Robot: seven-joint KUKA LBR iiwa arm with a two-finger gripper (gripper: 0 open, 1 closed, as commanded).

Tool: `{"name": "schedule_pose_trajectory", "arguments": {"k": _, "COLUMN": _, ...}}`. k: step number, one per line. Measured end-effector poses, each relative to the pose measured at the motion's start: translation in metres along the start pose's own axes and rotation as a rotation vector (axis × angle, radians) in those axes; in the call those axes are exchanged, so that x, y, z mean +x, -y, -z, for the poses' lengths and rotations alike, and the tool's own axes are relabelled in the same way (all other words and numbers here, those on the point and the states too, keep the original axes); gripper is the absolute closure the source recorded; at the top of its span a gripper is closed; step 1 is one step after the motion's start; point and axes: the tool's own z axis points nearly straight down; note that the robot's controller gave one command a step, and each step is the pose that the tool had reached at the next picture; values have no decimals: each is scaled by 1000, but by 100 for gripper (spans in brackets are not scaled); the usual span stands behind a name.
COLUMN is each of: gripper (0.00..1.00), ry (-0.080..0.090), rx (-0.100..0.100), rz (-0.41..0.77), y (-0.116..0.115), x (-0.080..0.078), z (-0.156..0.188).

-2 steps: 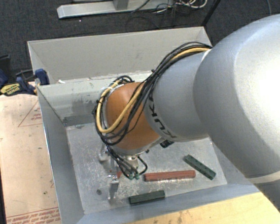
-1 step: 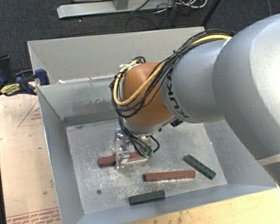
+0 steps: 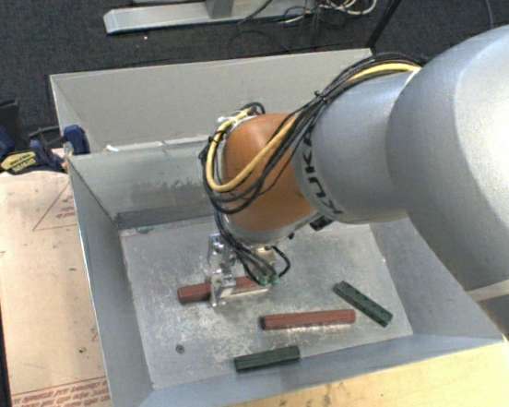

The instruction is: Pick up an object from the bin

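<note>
We see the gripper low over the short reddish-brown flat bar, which lies left of centre on the floor of the grey metal bin. We cannot tell whether it is clamped or released. We judge the bar light, stiff and smooth, best pinched across its narrow width near the middle.
</note>
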Motion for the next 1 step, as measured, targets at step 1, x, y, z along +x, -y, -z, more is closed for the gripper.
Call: {"name": "schedule_pose_trajectory", "arguments": {"k": 1, "gripper": 100, "ry": -22, "rx": 8, "rz": -9, "y": 14, "x": -19, "z": 184}}
